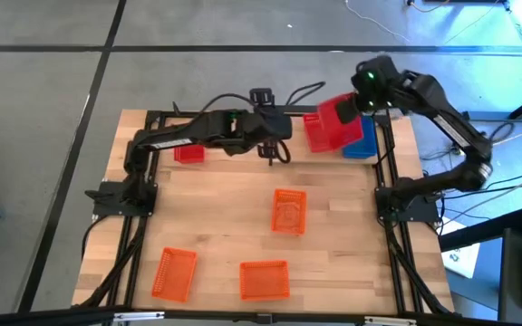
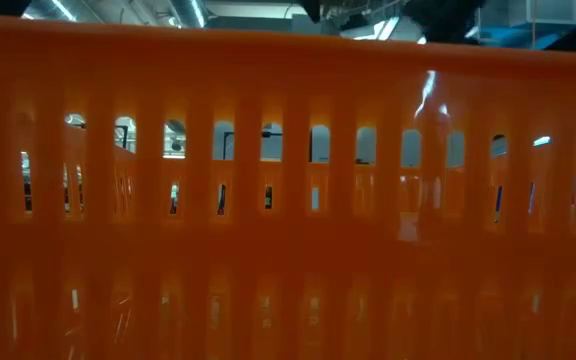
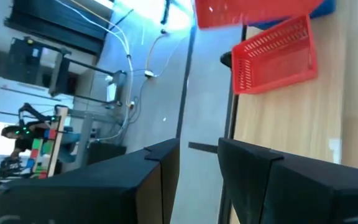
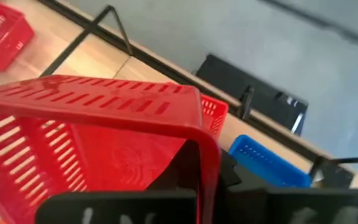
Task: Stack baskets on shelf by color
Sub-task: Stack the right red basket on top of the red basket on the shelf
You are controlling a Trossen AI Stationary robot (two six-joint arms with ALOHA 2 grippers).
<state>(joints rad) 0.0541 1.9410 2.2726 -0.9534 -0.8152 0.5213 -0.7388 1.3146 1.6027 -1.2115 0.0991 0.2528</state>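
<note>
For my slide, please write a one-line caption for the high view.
Right gripper lifts a red basket at the table's far edge; three orange baskets wait nearer; left gripper hovers empty.

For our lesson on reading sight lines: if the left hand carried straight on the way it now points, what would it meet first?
Probably nothing on the table. The left hand, open and empty, aims past the table's far edge toward the grey floor; the red basket lies off to one side, though depth is unclear.

An orange basket (image 2: 288, 200) fills the low view, hiding the surface and both arms behind it. From above, the held red basket (image 1: 332, 122) partly covers the blue basket (image 1: 362, 143) beneath.
</note>
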